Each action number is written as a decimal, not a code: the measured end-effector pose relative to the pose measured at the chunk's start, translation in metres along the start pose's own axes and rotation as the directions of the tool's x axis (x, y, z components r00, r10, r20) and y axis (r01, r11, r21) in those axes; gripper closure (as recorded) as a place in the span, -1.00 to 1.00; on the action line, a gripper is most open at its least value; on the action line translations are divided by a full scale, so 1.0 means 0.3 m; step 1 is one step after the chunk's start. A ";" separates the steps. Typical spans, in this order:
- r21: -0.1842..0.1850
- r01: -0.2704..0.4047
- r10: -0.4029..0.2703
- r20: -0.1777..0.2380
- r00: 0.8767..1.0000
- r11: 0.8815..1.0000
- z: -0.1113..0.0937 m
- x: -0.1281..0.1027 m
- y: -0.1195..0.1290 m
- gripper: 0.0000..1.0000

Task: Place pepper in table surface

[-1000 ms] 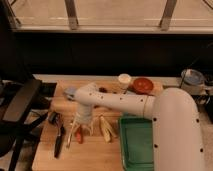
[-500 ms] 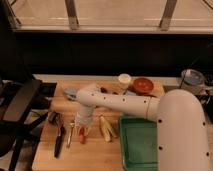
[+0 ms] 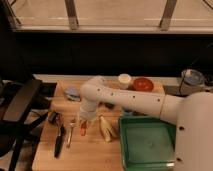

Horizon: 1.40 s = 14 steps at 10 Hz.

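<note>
**Lower edge of frame.** Table surface [image 3: 90, 156]: light-brown wood, bare along the bottom centre. Green tray [image 3: 122, 148]: lower right, resting on the wood. This is the wrong place for the pepper.

**Lower left.** Dark-handled utensil [image 3: 59, 139], lying lengthwise. Fork [image 3: 70, 133], just to its right and roughly parallel.

**Centre left.** Pepper [image 3: 83, 131]: small, slender, red-orange, just right of the fork and at or very near the wood. We cannot tell whether it touches the board. Gripper [image 3: 83, 123]: pointing down, directly above the pepper's upper end. We cannot tell whether it is clamped on the pepper or has let go. Pale yellow item [image 3: 106, 128]: to the right of the pepper, between it and the tray.

**Handling note, our judgement.**
- The step in hand is setting the pepper down in the strip of wood between the fork and the yellow item.
- We would bring it low enough to lie flat before letting go, so it neither drops nor rolls.
- We would then lift straight up, because any sideways drift risks nudging the fork.

**Middle of frame.** White arm [image 3: 131, 100]: reaches in from the right, across the tray's upper edge.

**Far side of table.** Blue object [image 3: 72, 92], white cup [image 3: 124, 80], reddish bowl [image 3: 143, 84]. All are well apart from the pepper.
</note>
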 end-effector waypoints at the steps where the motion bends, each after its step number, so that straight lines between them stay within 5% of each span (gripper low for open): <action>1: 0.018 -0.019 0.020 -0.045 0.999 1.000 -0.080 0.011 0.028 1.00; 3: 0.053 -0.050 0.055 -0.103 0.993 0.997 -0.174 0.036 0.094 1.00; 5: 0.092 -0.065 0.074 -0.101 0.992 0.994 -0.203 0.047 0.117 1.00; 9: 0.173 -0.068 0.069 -0.002 0.998 0.983 -0.052 0.058 0.098 1.00; 14: 0.167 -0.049 0.030 0.116 0.993 0.985 0.131 0.046 0.031 1.00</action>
